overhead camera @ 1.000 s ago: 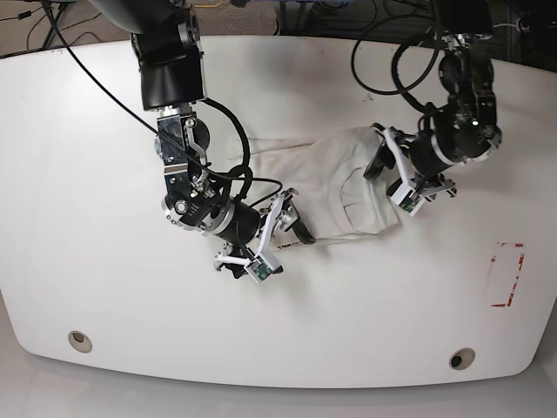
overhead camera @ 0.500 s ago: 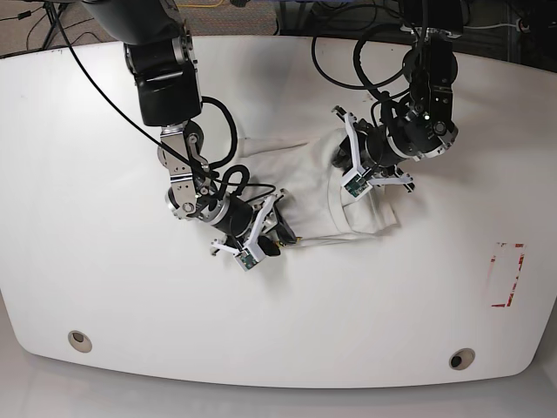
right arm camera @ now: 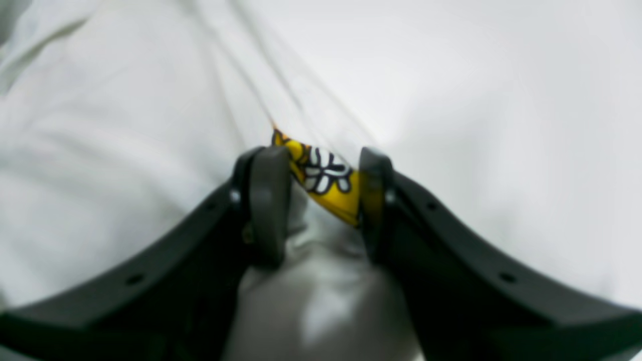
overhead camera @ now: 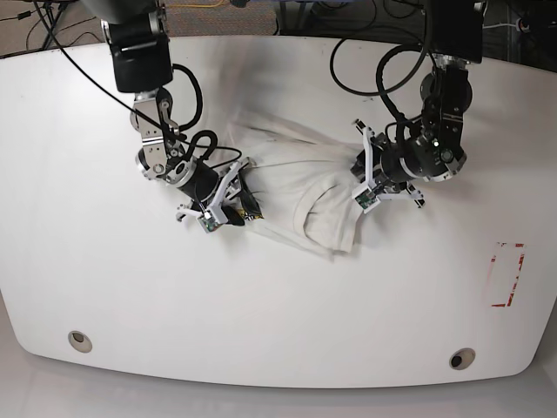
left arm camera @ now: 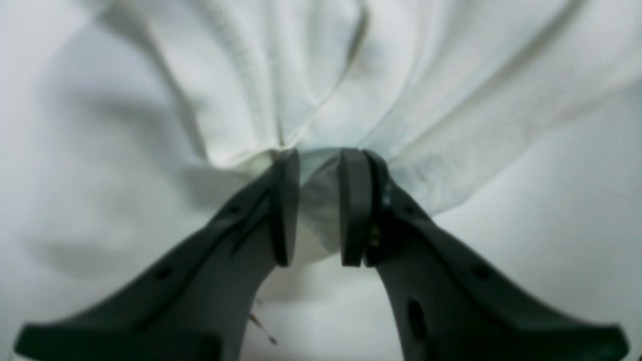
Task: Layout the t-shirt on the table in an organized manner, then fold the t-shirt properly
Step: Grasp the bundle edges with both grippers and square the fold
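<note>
Both arms have shifted toward the left of the base view since the earlier frames, and the t-shirt point(overhead camera: 300, 187) has been dragged along with them; it now lies bunched across the upper middle of the worktop point(overhead camera: 278, 305), no longer reaching as far toward the red tape rectangle point(overhead camera: 506, 275).

You see the right end effector point(overhead camera: 242, 193) at the garment's left end in the base view. Its wrist view shows the fingers point(right arm camera: 268, 210) narrowed onto a pinch of cloth that carries a yellow-orange printed patch with black-and-white detail point(right arm camera: 326, 183); white fabric stretches away from the grip in taut creases.

You see the left end effector point(overhead camera: 359, 178) at the garment's right side in the base view. Its wrist view shows the fingers point(left arm camera: 286, 205) nearly closed with a gathered fold of white fabric point(left arm camera: 321, 100) caught between them, wrinkles fanning out from the pinch.

Between the two grips the shirt stays crumpled, with a folded lobe hanging toward the near edge. Two round grommet holes point(overhead camera: 79, 340) sit well apart from the cloth near the front edge.
</note>
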You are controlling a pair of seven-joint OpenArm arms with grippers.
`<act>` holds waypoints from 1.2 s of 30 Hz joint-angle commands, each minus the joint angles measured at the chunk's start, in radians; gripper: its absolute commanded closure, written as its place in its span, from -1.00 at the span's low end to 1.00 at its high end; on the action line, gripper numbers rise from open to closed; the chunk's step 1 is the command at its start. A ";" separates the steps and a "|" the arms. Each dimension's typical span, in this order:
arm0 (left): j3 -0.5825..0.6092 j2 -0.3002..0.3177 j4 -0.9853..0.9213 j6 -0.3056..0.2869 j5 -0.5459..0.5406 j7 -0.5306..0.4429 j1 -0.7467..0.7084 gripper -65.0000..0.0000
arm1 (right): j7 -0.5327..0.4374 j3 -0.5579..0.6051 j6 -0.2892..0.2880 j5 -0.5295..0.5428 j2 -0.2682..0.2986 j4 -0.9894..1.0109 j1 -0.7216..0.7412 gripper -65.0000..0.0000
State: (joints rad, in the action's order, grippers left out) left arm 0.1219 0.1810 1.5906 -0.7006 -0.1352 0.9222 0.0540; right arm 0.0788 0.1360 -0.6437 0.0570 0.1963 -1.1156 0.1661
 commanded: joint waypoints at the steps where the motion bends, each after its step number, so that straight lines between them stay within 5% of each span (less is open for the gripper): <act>1: 0.002 0.004 -0.049 0.002 -0.004 -0.010 0.057 0.63 | 0.026 -0.028 -0.008 -0.019 -0.001 -0.073 -0.056 0.33; 12: 0.075 0.005 -0.286 0.002 -0.005 -0.114 0.280 0.63 | 0.140 -0.163 -0.008 -0.032 -0.125 -0.341 -0.250 0.33; 22: 0.061 0.041 -0.175 0.002 -0.010 -0.068 0.372 0.63 | 0.293 -0.164 -0.008 -0.032 -0.153 -0.565 -0.259 0.33; 28: -0.006 0.031 0.037 0.002 -0.010 0.034 0.304 0.63 | 0.381 -0.164 -0.008 -0.032 -0.151 -0.690 -0.257 0.33; 36: -0.015 -0.084 0.262 0.002 -0.002 0.088 0.070 0.63 | 0.395 -0.166 -0.008 -0.032 -0.148 -0.654 -0.224 0.33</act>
State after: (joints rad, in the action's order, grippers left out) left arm 0.1032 0.1223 1.8000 -0.6979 -0.1200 1.0325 0.1436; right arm 0.4992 -0.0269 -0.6540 0.0067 0.0463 -1.7832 -0.0864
